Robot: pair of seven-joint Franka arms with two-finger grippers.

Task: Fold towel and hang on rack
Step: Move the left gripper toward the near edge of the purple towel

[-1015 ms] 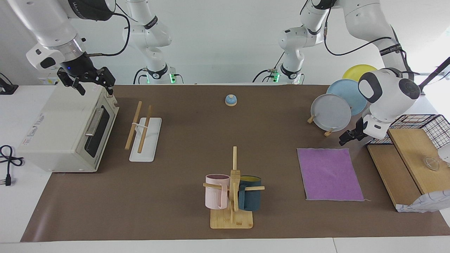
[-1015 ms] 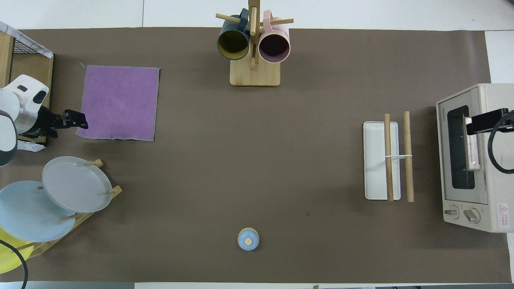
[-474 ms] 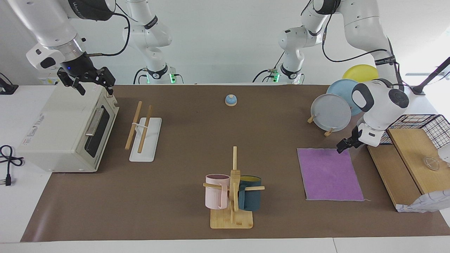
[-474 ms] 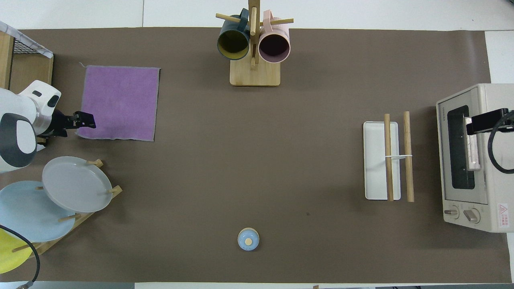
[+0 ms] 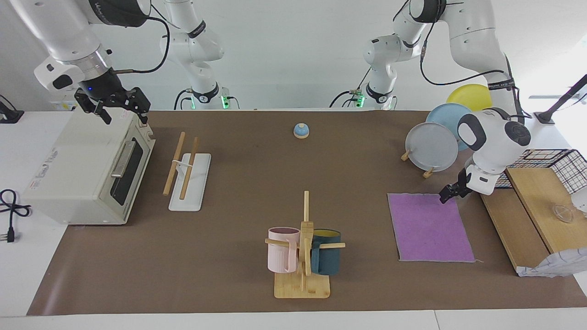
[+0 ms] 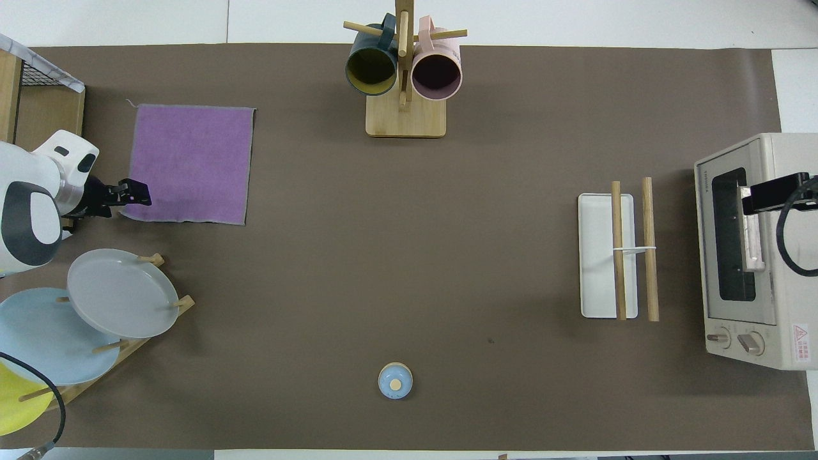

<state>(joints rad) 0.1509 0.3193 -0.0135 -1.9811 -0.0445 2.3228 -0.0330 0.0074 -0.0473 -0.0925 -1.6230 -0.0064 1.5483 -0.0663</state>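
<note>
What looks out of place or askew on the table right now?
Nothing stands out. The towel lies flat and unfolded, purple face up, with the left pincer at its corner nearest the plates. The rack stands bare beside the toaster oven; both mugs hang on their tree.

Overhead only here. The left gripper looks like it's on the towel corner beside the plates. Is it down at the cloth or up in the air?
Observer: Down low. The left gripper is at cloth level, at the corner of the towel that lies nearer the robots. I cannot tell if it is touching.
Operator: And the right one? I only get a black block over the toaster oven.
Observer: The right gripper hangs in the air just above the top of the toaster oven, open and holding nothing.
</note>
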